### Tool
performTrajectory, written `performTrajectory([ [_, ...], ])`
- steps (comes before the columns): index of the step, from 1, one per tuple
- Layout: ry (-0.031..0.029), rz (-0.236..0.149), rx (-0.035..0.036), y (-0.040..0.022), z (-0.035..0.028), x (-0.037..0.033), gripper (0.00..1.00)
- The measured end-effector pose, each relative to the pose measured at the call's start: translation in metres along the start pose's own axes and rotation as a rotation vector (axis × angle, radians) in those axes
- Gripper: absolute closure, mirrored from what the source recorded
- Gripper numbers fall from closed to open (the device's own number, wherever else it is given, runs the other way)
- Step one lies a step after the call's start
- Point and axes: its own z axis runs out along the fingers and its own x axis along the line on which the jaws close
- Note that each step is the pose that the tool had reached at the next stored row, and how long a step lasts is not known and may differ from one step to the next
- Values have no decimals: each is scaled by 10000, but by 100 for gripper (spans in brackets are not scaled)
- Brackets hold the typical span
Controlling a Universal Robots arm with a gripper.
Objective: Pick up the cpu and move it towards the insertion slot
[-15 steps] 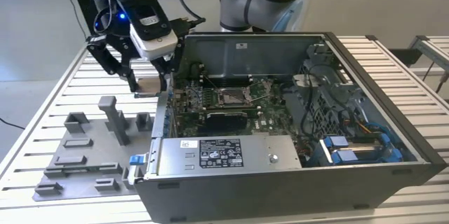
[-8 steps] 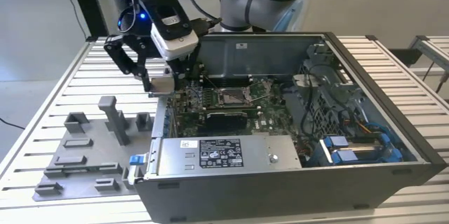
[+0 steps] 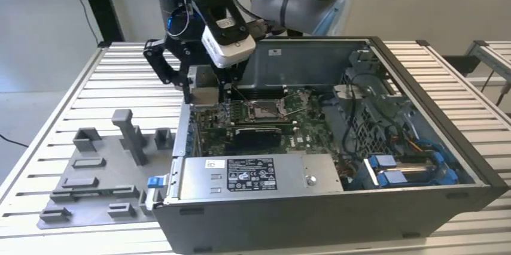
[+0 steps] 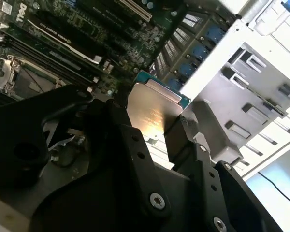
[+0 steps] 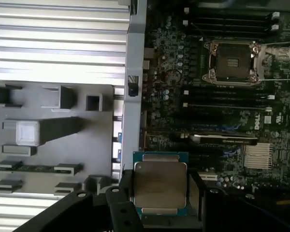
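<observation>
Overhead, one open computer case (image 3: 335,147) sits on the slatted desk (image 3: 72,87), one grey fixture plate (image 3: 96,177) beside it. Jaws of the gripper (image 5: 159,193) clamp one cpu (image 5: 159,186) above the case wall, apart from the insertion slot (image 5: 230,63).

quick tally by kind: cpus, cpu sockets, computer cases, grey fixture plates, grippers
cpu: 1, held in the gripper
insertion slot: 1, nothing seated in it
computer case: 1, side open
grey fixture plate: 1, on the table beside the case
gripper: 1
Total: 5
</observation>
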Motion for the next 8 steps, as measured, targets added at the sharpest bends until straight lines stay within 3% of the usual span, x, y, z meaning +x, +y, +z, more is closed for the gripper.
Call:
performTrajectory([
  [8,0,0,0,-10,0,-326,100],
])
